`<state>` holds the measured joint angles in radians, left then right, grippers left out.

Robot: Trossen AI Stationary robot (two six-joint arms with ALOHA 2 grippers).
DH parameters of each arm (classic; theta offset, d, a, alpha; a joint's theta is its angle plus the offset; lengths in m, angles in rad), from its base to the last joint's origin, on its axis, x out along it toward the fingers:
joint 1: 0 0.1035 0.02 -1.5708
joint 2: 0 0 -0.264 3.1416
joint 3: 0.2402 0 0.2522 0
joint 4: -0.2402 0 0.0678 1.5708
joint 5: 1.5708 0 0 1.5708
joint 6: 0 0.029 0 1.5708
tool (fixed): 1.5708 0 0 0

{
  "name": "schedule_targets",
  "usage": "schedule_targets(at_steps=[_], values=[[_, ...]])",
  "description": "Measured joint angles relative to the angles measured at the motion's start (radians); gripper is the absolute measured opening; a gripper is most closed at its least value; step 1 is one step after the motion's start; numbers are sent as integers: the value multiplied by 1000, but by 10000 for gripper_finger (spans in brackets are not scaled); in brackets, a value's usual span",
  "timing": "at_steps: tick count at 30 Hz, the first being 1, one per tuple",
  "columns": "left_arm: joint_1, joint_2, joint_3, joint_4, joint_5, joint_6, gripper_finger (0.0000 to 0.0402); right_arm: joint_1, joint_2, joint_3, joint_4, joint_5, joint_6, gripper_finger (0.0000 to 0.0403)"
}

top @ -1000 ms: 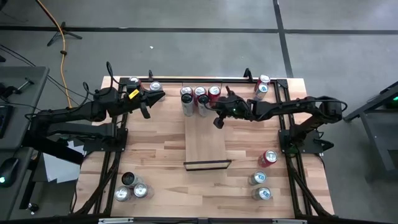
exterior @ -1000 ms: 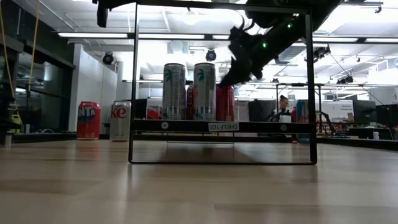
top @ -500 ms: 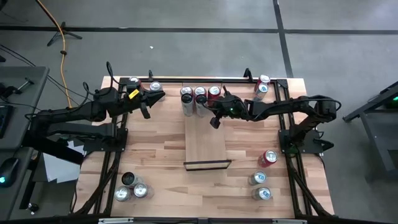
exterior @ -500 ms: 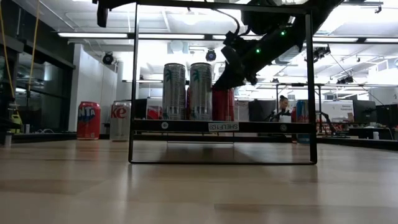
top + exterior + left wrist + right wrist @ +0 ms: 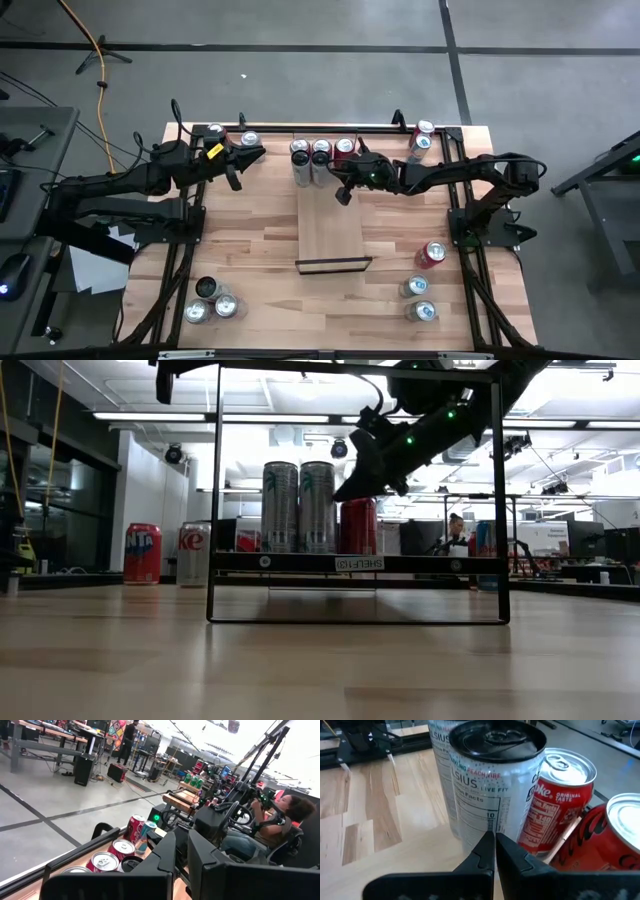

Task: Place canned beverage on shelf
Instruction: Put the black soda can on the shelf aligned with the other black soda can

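On the left of the table (image 5: 250, 230), the left gripper (image 5: 232, 172) is parked near two cans at the back edge, its jaws pressed together with nothing between them. No trouble is expected from that side unless the arm is swung toward those cans.

In the middle, the shelf (image 5: 331, 225) is seen as a narrow pale board, and five cans are lined up at its far end: two tall silver cans (image 5: 299, 152) and three red cans behind them. In the low view they stand upright and close together on the board.

Just right of them, the right gripper (image 5: 343, 192) is held low over the shelf beside the nearest silver can (image 5: 492, 780), its jaws fully closed and empty. No can is carried at this moment. The main risk is judged to lie here: with the jaws so close to the tightly packed row, a sideways or forward move could knock a tall can over, and its neighbours could be toppled or pushed off the back of the board.

Farther right, loose cans (image 5: 420, 285) are left on the table near the edge, one red can (image 5: 431, 254) upright like the others; it could tip over if nudged.
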<state>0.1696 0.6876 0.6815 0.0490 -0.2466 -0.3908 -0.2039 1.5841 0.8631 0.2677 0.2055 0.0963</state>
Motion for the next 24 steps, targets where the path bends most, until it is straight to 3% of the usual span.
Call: schedule_targets(at_steps=[13,17,24], values=[[0,0,0,0,10,-9,3,0,-20,0,-10,1,0,0],[0,0,0,0,57,9,3,1,-128,0,-117,0,-14,0],[0,0,0,0,60,27,3,1,-430,0,-356,-60,-17,0]])
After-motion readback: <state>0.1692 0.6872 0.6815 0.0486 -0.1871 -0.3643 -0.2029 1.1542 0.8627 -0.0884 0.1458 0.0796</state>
